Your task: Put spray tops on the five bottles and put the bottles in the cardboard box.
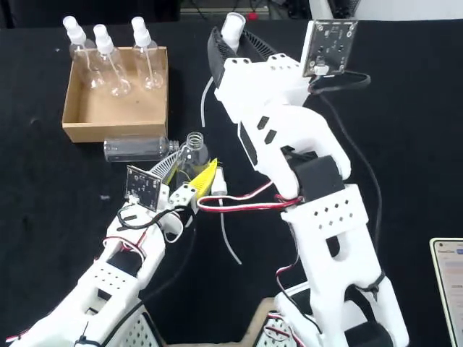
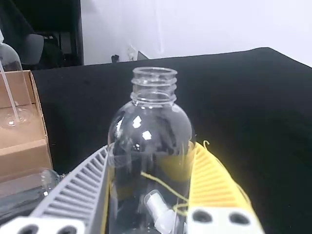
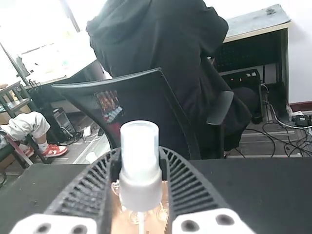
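Observation:
Three clear bottles with white spray tops stand in the cardboard box at the far left. Beside its near wall a topless bottle lies on its side. My left gripper is shut on an upright clear bottle with an open neck. A loose spray top with its tube lies on the table right beside it. My right gripper, raised over the far middle of the table, is shut on a white spray top, tube hanging down.
The table is covered in black cloth. A phone or tablet lies at the near right edge. The right arm's white body spans the table's middle. Red and white cables run between the arms.

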